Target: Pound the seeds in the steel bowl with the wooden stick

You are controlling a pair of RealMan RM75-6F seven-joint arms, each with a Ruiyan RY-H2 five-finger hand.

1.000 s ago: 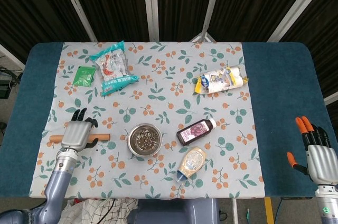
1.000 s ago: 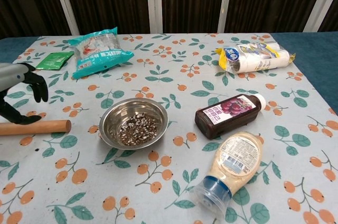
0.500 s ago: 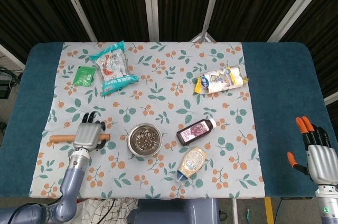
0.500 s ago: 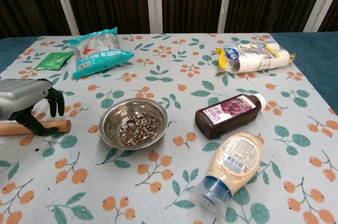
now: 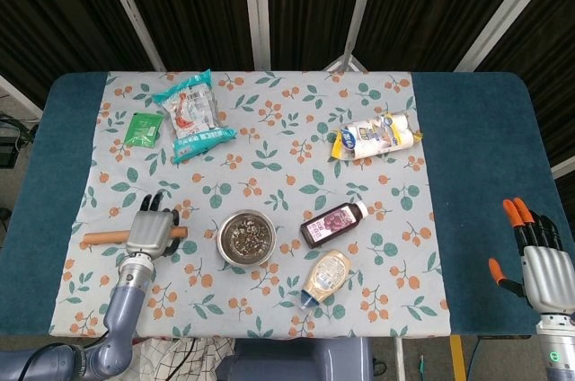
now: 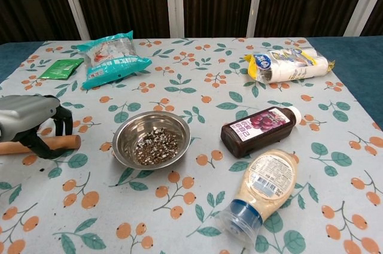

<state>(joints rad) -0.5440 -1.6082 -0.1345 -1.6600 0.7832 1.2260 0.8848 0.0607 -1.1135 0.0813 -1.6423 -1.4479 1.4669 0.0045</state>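
The stick (image 5: 112, 236) is laid flat on the flowered cloth (image 5: 269, 165), near its left edge, pointing toward the bowl (image 5: 246, 238). The left hand (image 5: 152, 232) is placed over the end of the stick nearest the bowl. In the chest view the fingers (image 6: 61, 123) are seen curled down around the stick (image 6: 57, 143), with the thumb under or beside it; a full grip appears to be formed, though contact on the far side cannot be confirmed. The stick is not lifted from the cloth.

The bowl (image 6: 151, 140) is set upright just beside the left hand, apart from it. Speckled seeds (image 6: 157, 145) are contained in its base.

The right hand (image 5: 535, 254) is held well apart, off the right edge of the cloth, with its orange-tipped fingers spread and nothing in them.

A dark bottle (image 6: 261, 129) is laid on its side right of the bowl. A pale squeeze bottle (image 6: 259, 193) is laid near it, cap toward the camera. At the far side, a teal packet (image 5: 193, 114), a green sachet (image 5: 144, 128) and a yellow-and-white pack (image 5: 376, 137) are laid flat.
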